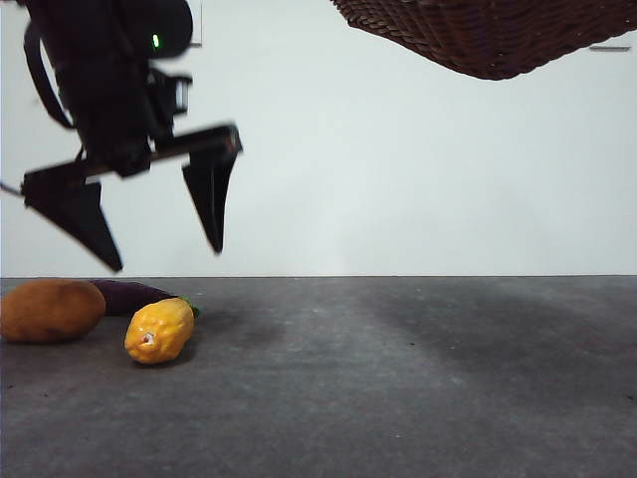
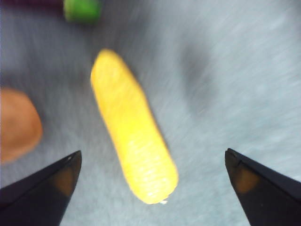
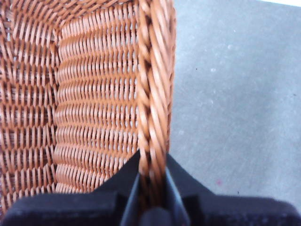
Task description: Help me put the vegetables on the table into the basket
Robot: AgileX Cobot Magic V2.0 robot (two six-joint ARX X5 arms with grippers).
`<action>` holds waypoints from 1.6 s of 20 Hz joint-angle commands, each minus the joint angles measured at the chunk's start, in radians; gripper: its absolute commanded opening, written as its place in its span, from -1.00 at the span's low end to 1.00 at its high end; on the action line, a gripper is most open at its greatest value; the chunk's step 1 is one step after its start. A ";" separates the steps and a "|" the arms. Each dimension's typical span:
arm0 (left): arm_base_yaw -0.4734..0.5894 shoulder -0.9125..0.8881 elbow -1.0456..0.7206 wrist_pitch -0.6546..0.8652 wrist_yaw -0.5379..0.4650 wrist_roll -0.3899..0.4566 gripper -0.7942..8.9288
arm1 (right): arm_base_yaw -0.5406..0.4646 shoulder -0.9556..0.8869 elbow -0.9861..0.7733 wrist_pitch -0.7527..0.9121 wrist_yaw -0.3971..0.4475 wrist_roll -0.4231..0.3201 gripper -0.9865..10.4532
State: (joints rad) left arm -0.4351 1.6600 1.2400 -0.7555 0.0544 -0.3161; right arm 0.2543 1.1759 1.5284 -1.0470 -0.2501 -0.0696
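Note:
Three vegetables lie on the grey table [image 1: 398,378] at the left. The yellow corn cob [image 1: 159,331] [image 2: 134,127] is nearest, with the brown potato [image 1: 50,310] [image 2: 16,123] beside it and the purple eggplant [image 1: 134,295] behind, its green stem end [image 2: 83,9] and part of its purple body showing in the left wrist view. My left gripper [image 1: 164,254] [image 2: 153,176] hangs open above the corn, its jaws wide on either side. My right gripper [image 3: 153,188] is shut on the braided rim of the wicker basket [image 3: 94,103], which is held high in the air [image 1: 488,35] at the upper right.
A plain white wall stands behind the table. The basket's shadow falls on the table's right half.

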 commanded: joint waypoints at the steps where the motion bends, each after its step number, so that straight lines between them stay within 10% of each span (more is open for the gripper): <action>1: -0.002 0.048 -0.004 -0.008 -0.003 -0.026 0.52 | 0.002 -0.008 -0.002 0.025 -0.004 -0.011 -0.85; 8: -0.005 0.137 -0.004 0.020 -0.003 -0.070 0.49 | 0.002 -0.008 -0.002 0.024 -0.004 -0.015 -0.85; 16: -0.005 0.158 -0.004 0.023 0.006 -0.073 -0.56 | 0.002 -0.008 -0.002 0.026 -0.008 -0.015 -0.85; 21: -0.005 0.158 -0.004 0.030 0.035 -0.068 -0.83 | 0.002 -0.008 -0.002 0.020 -0.012 -0.018 -0.85; 32: -0.009 -0.150 -0.004 0.022 0.024 0.169 -0.85 | 0.002 0.056 -0.014 -0.039 -0.008 -0.014 -0.85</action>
State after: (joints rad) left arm -0.4408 1.5295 1.2396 -0.7357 0.0811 -0.1898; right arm 0.2543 1.2293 1.5219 -1.1004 -0.2523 -0.0910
